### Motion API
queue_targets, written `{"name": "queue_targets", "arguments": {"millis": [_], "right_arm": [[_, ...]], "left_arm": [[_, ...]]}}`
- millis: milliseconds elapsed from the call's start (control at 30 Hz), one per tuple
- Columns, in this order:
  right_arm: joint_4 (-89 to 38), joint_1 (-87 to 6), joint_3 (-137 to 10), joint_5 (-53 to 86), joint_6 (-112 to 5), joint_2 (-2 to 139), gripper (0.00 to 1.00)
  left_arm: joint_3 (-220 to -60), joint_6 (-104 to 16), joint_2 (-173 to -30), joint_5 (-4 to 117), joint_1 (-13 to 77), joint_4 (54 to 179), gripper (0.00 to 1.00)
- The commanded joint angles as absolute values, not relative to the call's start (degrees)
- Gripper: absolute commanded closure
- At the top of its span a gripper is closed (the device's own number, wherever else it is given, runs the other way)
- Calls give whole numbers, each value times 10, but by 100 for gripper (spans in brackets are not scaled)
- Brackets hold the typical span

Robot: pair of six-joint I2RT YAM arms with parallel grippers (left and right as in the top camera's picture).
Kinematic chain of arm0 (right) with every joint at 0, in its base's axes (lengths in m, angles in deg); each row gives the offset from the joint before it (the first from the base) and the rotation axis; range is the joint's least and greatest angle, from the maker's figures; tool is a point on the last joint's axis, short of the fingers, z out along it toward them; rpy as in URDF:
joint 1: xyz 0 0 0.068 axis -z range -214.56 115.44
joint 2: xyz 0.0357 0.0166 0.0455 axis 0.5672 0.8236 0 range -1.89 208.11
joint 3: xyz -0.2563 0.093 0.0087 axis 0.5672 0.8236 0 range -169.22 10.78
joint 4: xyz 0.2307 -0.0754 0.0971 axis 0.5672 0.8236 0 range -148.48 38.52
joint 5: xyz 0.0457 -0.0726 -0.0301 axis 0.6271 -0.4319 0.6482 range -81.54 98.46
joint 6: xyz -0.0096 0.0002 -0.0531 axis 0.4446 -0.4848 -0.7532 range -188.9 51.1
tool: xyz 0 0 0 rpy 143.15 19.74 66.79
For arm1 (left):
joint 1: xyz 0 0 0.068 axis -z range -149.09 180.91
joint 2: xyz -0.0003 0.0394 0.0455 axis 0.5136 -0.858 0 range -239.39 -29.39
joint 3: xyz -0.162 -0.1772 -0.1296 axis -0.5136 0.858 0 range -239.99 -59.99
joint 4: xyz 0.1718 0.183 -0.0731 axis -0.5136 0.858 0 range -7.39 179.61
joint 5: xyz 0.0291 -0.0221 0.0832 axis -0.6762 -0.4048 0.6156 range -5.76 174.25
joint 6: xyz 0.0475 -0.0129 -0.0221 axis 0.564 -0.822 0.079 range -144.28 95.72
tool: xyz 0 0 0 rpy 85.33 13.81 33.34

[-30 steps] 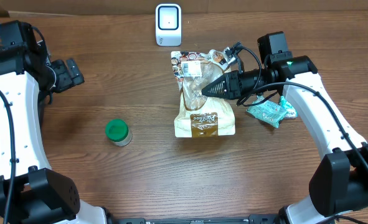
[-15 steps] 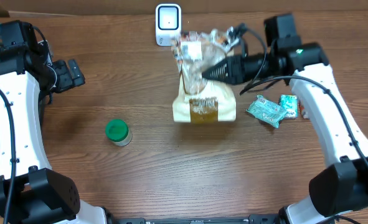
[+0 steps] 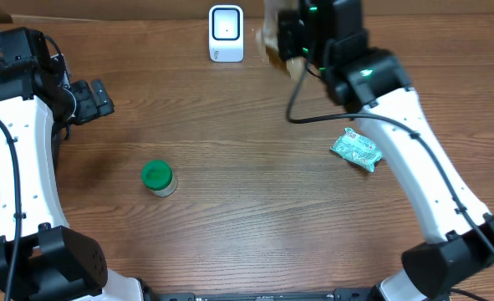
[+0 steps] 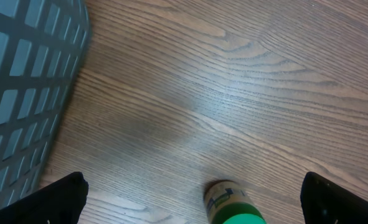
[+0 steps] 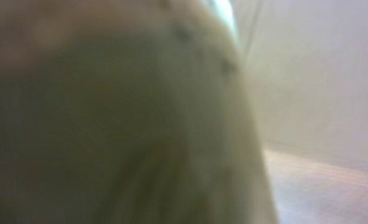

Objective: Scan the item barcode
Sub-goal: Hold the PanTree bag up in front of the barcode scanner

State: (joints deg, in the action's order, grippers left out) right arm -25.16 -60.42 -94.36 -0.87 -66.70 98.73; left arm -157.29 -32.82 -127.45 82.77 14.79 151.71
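The item is a bagged loaf in a cream and brown wrapper [image 3: 271, 35], held up off the table just right of the white barcode scanner [image 3: 226, 33]. From overhead it is a blurred tan patch, mostly hidden under my right arm. My right gripper [image 3: 288, 38] is shut on it. The right wrist view is filled by the bag's blurred wrapper [image 5: 121, 124], and no fingers show there. My left gripper [image 3: 96, 99] stands open at the far left, holding nothing.
A green-lidded jar [image 3: 157, 177] stands left of centre and also shows between my left fingertips [image 4: 233, 208]. A teal packet [image 3: 357, 150] lies on the right. A grey slatted basket [image 4: 22, 81] sits by the left arm.
My right arm has lifted the bagged loaf off the table and carried it back and up, beside the scanner. The left arm has not moved.
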Motion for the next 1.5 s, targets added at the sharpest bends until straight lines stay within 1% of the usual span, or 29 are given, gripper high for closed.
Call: {"name": "queue_targets", "arguments": {"millis": [0,133,233,267,300,400,500,600,733,867,1000,1467], "right_arm": [[-342,-644,-960,-237,-771,1041,96],[-452,-665,-960,-301,-878,1101,96],[-539,-676,-960,-360,-985,1156,96],[-603,-680,-960,-399,-1060,1194,96],[-636,-681,-960,-414,-1100,1215,96],[-715,-681,-960,-430,-1194,1266,96],[-790,-681,-960,-428,-1247,1313,96],[-825,-681,-960,-420,-1249,1345,96],[-822,-681,-960,-395,-1249,1375,96],[-812,-684,-960,-380,-1249,1384,96],[-774,-684,-960,-361,-1249,1386,96],[-755,-687,-960,-367,-1249,1386,96]], "left_arm": [[-1576,-315,-1279,823,152,1516,0],[-1576,-315,-1279,823,152,1516,0],[-1576,-315,-1279,823,152,1516,0],[-1576,-315,-1279,823,152,1516,0],[-1576,-315,-1279,823,152,1516,0],[-1576,-315,-1279,823,152,1516,0],[-1576,-315,-1279,823,152,1516,0],[-1576,-315,-1279,823,152,1516,0],[-1576,-315,-1279,823,152,1516,0],[-1576,-315,-1279,823,152,1516,0],[-1576,-315,-1279,823,152,1516,0],[-1576,-315,-1279,823,152,1516,0]]}}
